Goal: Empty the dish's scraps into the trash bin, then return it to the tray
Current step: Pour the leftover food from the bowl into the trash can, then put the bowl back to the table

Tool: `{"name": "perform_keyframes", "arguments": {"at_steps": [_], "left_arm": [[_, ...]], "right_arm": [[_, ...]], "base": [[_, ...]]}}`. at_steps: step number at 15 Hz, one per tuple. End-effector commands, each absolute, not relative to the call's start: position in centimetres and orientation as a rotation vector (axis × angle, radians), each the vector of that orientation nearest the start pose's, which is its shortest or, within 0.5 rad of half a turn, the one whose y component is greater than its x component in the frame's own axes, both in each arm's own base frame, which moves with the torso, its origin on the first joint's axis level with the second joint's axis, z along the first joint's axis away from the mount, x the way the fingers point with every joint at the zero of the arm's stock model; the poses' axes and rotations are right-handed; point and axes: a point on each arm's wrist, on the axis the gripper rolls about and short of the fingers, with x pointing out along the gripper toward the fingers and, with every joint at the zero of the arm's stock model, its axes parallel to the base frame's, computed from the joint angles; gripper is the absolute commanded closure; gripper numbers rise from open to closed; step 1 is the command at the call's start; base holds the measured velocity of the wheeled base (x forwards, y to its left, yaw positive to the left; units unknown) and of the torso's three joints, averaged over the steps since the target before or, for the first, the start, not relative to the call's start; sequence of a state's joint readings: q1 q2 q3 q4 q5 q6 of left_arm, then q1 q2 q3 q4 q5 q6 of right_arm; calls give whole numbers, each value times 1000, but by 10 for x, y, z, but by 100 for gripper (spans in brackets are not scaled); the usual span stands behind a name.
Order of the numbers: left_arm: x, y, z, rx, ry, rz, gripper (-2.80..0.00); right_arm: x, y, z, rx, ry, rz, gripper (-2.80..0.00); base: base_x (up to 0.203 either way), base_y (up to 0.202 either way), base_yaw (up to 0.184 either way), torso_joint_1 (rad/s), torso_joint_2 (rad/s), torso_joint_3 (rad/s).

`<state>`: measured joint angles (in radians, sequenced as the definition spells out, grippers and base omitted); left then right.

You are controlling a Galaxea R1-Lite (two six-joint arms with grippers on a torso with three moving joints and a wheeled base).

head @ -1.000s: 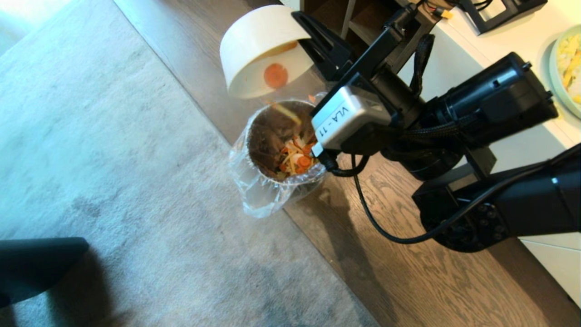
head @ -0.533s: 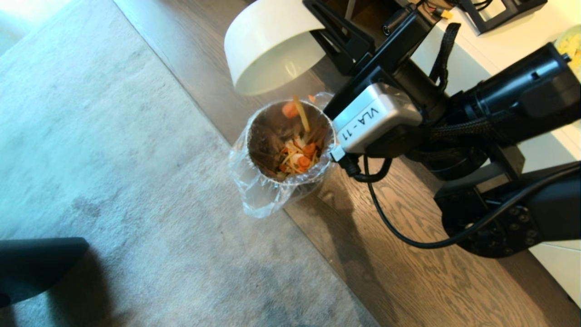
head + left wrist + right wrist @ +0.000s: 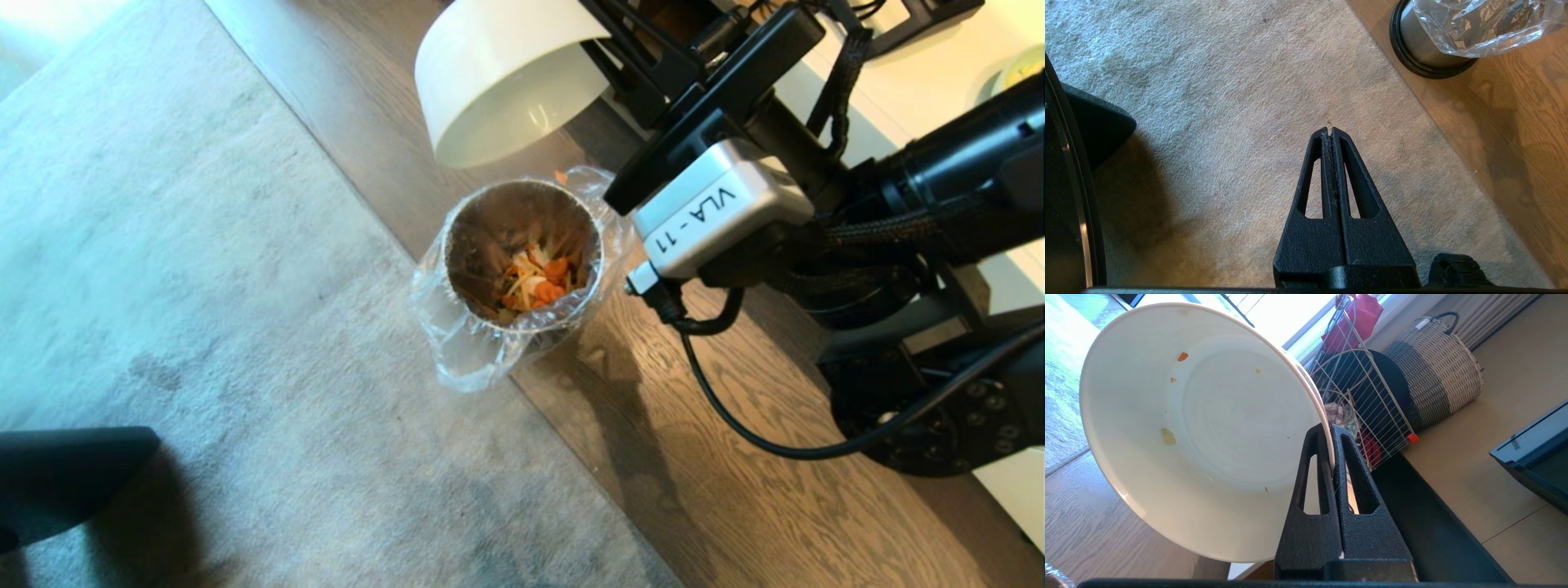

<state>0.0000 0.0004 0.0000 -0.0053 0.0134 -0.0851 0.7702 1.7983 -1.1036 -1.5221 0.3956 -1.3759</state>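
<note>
The right gripper (image 3: 1331, 430) is clamping the rim of the tipped dish (image 3: 506, 77) above the trash bin (image 3: 522, 253); this thin pinch may be slipping, and stuck crumbs could fall outside.

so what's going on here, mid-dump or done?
Looks basically done. The right gripper is clamped on the rim of the plain white round bowl, holding it tipped on its side above the small round bin lined with crinkly clear plastic. The orange carrot-like scraps lie inside the bin; only a few tiny specks cling to the bowl's inside. The left gripper is shut and idle over the grey carpet. The bowl has not yet gone to a tray; none is clearly in view.
</note>
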Motion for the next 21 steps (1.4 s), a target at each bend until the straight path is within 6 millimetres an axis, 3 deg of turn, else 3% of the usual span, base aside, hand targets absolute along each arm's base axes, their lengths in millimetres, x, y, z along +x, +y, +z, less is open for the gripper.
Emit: {"name": "perform_keyframes", "arguments": {"at_steps": [1, 4, 9, 14, 21], "left_arm": [[-23, 0, 76, -86, -7, 14, 0], [-23, 0, 76, -86, -7, 14, 0], [-23, 0, 76, -86, -7, 14, 0], [-23, 0, 76, -86, -7, 14, 0], [-23, 0, 76, -86, -7, 14, 0]], "right_arm": [[219, 225, 315, -963, -1459, 280, 0], [220, 225, 311, -923, -1400, 303, 0], [220, 214, 281, -837, -1060, 276, 0], [218, 201, 279, -738, -862, 162, 0], [210, 154, 283, -693, -643, 112, 0]], "base": [[0, 0, 0, 0, 0, 0], [0, 0, 0, 0, 0, 0], [0, 0, 0, 0, 0, 0], [0, 0, 0, 0, 0, 0], [0, 0, 0, 0, 0, 0]]}}
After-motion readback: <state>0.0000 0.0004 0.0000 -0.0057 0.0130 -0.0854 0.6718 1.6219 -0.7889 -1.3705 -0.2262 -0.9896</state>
